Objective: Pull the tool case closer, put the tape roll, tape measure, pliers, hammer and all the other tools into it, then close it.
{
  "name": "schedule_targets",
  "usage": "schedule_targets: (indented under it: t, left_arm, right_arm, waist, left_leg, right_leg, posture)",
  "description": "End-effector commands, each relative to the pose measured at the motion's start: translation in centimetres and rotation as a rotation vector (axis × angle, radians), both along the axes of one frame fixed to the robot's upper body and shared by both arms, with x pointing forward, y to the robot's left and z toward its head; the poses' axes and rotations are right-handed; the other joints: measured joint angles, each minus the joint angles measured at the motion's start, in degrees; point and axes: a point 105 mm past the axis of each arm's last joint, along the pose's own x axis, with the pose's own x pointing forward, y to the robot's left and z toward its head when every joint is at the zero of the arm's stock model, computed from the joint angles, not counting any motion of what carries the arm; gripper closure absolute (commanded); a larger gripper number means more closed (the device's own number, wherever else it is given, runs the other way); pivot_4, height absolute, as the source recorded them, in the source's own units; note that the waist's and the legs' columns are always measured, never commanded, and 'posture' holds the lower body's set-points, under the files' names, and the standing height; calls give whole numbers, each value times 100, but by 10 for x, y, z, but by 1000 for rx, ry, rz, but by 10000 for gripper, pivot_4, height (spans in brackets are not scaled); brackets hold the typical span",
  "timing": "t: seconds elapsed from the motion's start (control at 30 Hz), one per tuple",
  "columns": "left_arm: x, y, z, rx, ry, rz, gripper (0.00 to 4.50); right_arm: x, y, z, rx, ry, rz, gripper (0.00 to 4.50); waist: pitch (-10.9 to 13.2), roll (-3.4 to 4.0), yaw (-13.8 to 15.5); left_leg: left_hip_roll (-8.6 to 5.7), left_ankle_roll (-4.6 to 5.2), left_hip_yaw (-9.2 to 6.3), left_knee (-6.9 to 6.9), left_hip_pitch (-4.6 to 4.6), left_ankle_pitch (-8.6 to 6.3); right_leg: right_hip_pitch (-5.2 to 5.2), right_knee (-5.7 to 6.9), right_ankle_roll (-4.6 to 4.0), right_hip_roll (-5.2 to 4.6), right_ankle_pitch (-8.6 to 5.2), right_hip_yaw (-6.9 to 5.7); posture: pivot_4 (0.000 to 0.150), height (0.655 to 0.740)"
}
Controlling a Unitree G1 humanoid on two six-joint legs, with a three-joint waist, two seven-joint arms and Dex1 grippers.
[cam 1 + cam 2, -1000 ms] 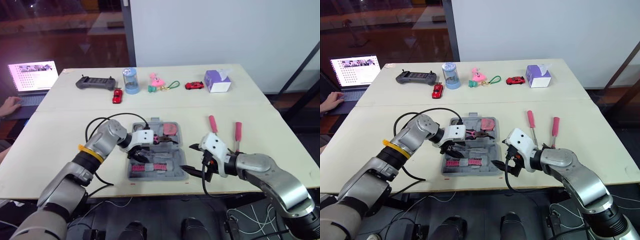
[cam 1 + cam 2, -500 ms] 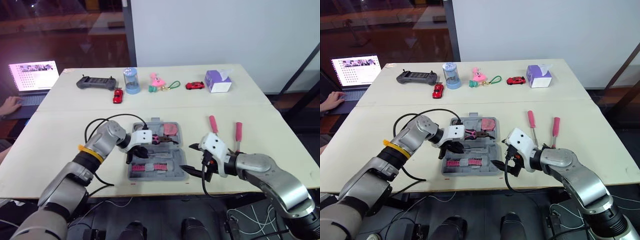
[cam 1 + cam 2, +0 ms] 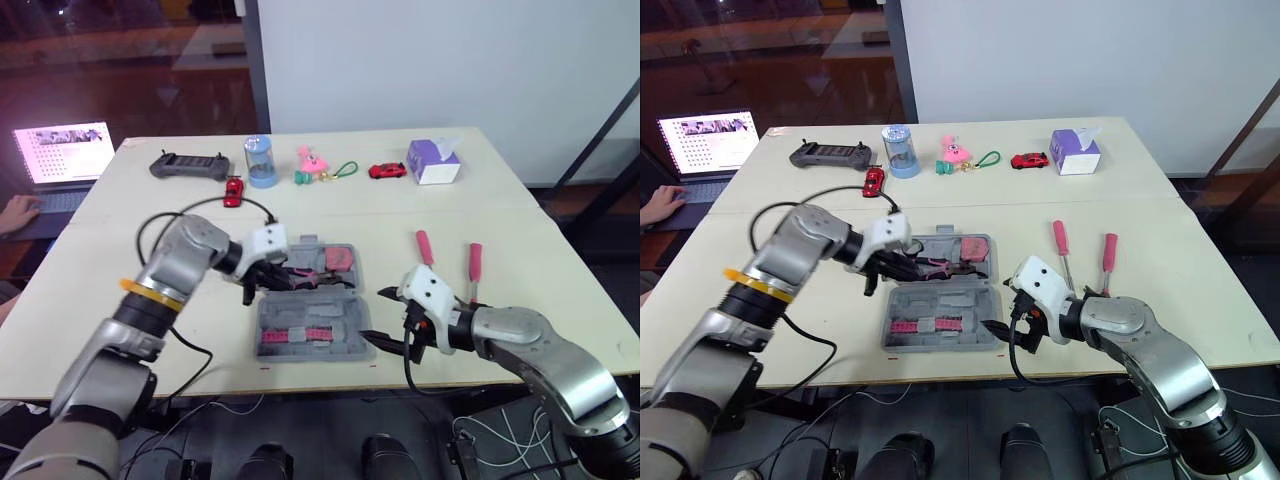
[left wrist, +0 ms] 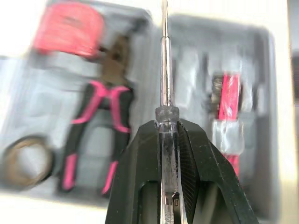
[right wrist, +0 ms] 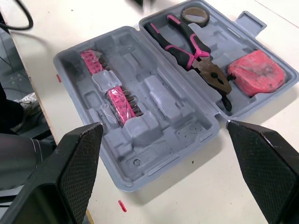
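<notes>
Left gripper (image 4: pixel 167 125) clamped on a clear-handled, metal-shafted screwdriver (image 4: pixel 163 70), held over the far-left part of the open grey plastic tool case (image 3: pixel 300 352), which sits mid-table near the front edge. In the case's far half: black-and-pink pliers (image 5: pixel 196 51), dark tape roll (image 5: pixel 195 15), red tape measure (image 5: pixel 259 72); two pink-handled tools (image 3: pixel 425 247) lie on the table just right of it. Right gripper (image 3: pixel 383 316) spread wide at the case's near-right corner.

a pale table (image 3: pixel 330 215) stands before a white wall (image 3: pixel 420 60) and dark glass panels (image 3: pixel 120 50).
</notes>
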Motion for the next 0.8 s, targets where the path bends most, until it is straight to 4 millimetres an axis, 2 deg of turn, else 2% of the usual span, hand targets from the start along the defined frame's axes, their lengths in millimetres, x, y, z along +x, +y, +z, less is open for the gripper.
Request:
schedule_targets:
  t: [0.03,0.17,0.23,0.27,0.33,0.47,0.7,0.77,0.8]
  left_arm:
    - [-1,44,6,-107,84,349,44614]
    - [3,103,-10,-197,122,885,44614]
    - [-8,123,-27,-167,146,1042,44614]
    - [-16,126,-37,-176,181,1096,44614]
    - [-28,124,-51,-206,241,1134,44614]
    - [-45,122,-95,-145,315,1182,44614]
    - [-58,121,-127,-66,323,1151,44614]
    - [-59,120,-130,-62,316,1141,34300]
    - [-58,120,-130,-63,314,1139,31454]
  right_arm:
    - [-3,4,14,16,-53,27,0]
    - [-4,6,17,24,-64,32,0]
    - [-4,7,20,34,-74,35,0]
    - [-4,8,21,39,-78,37,0]
    - [-4,9,22,45,-81,39,0]
    - [-6,13,21,47,-72,48,0]
    - [-5,13,22,44,-68,54,0]
    - [-5,13,23,43,-68,54,0]
    - [-4,13,23,43,-67,54,0]
  waist:
    - [-2,3,-54]
    - [-1,0,-92]
    - [-1,-1,-85]
    - [-2,0,-95]
    - [-5,4,-97]
    - [-6,0,-6]
    - [-50,29,92]
    - [-70,47,88]
    - [-79,52,86]
  left_leg:
    - [0,0,0,-1,2,0]
    - [0,0,-4,-1,2,0]
    - [-1,-1,-5,1,0,0]
    - [-1,-2,-5,1,0,1]
    - [-1,-2,-1,-2,3,1]
    - [-1,-8,-2,-1,0,4]
    - [0,-13,3,-3,6,6]
    - [0,-13,4,-4,8,6]
    - [0,-13,4,-5,10,6]
  right_leg:
    - [0,1,0,0,0,0]
    - [0,4,0,0,0,0]
    - [1,4,0,-1,0,-1]
    - [1,3,0,-1,0,-1]
    - [-2,3,0,-3,0,2]
    - [-3,0,-2,-4,1,2]
    - [0,-1,-5,-6,3,6]
    - [1,-1,-5,-5,3,7]
    - [1,0,-5,-5,3,7]
  posture:
    - [1500,7400]
    - [1500,7400]
    - [1500,7400]
    - [1500,7400]
    - [1500,7400]
    - [1500,7400]
    - [1500,7400]
    - [1500,7400]
    - [1500,7400]
